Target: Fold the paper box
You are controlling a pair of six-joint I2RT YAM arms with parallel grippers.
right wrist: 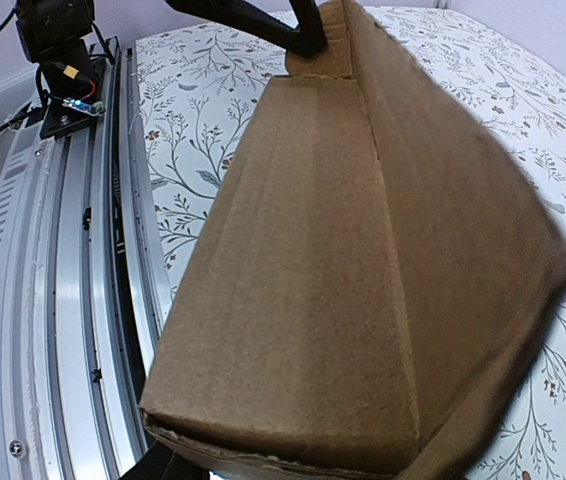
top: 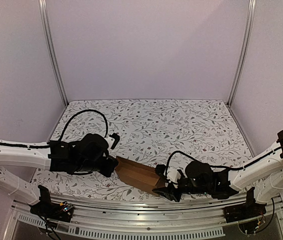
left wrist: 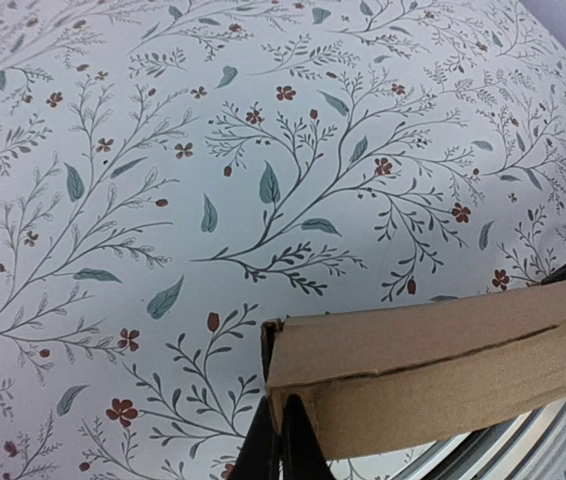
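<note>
Both claws [top: 113, 165] [top: 162, 188] on paper box [top: 137, 175]

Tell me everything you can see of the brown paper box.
The paper box is plain brown cardboard, partly folded into a long narrow carton with creased panels and an overlapping flap. It sits slantwise near the front edge of the table. The left gripper pinches one end; the right gripper meets the other, grip hidden.
</note>
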